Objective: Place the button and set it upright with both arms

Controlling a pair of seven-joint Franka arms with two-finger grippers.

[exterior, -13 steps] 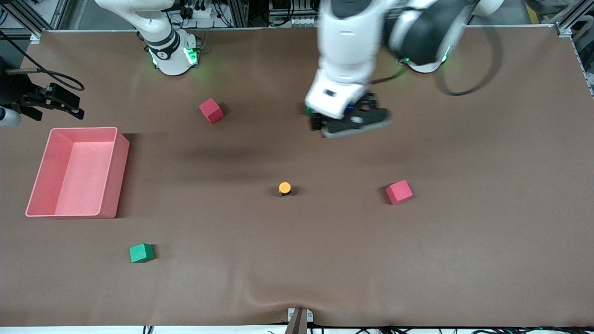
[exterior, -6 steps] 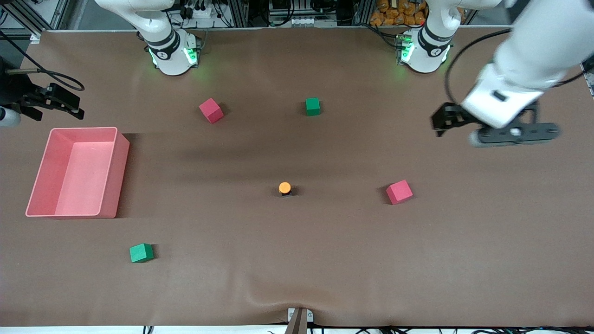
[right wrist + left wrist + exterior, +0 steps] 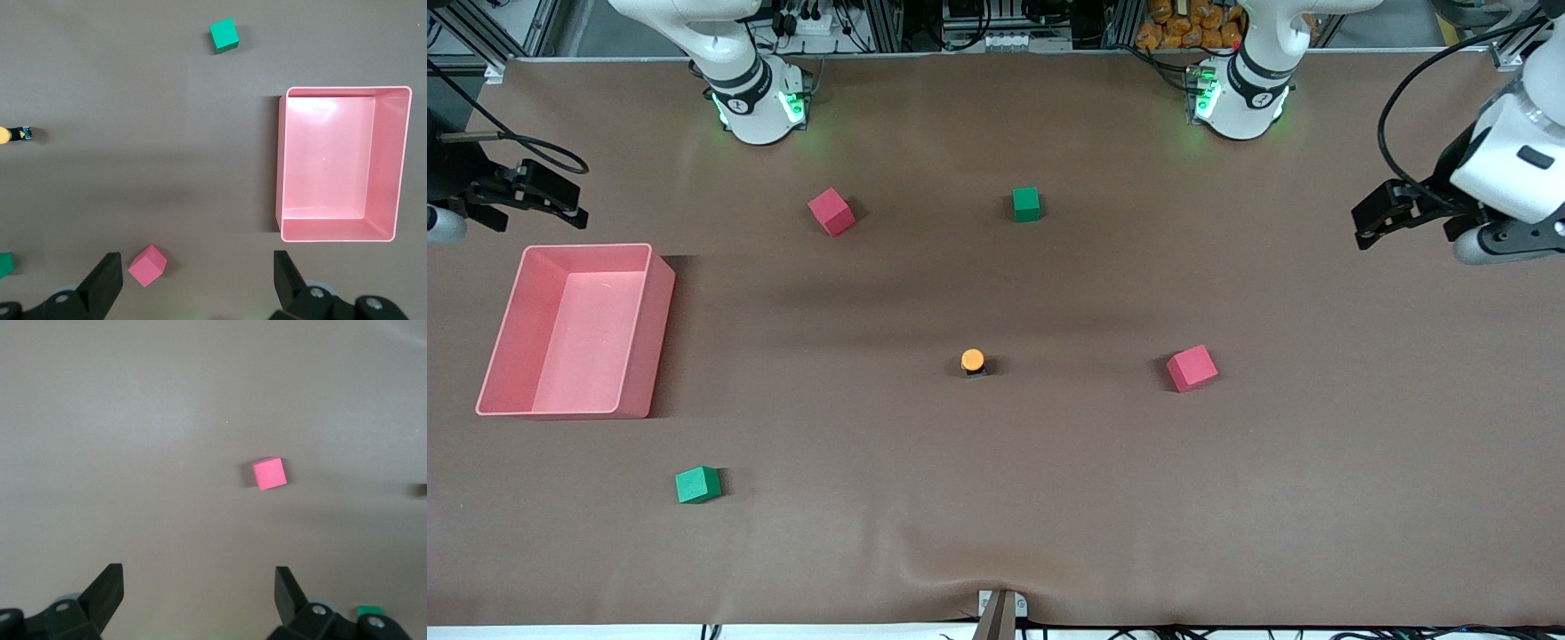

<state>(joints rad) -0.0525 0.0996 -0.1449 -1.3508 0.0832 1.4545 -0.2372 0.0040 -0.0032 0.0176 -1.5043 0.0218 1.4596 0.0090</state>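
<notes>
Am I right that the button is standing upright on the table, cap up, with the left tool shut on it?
Not quite: the button does stand cap up, but the left tool is open and empty, up over the left arm's end of the table, as the front and left wrist views show.

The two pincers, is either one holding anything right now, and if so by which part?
Nothing is held. The left pincer is open over bare table at the left arm's end; the right pincer is open at the right arm's end. The button stands free.
</notes>
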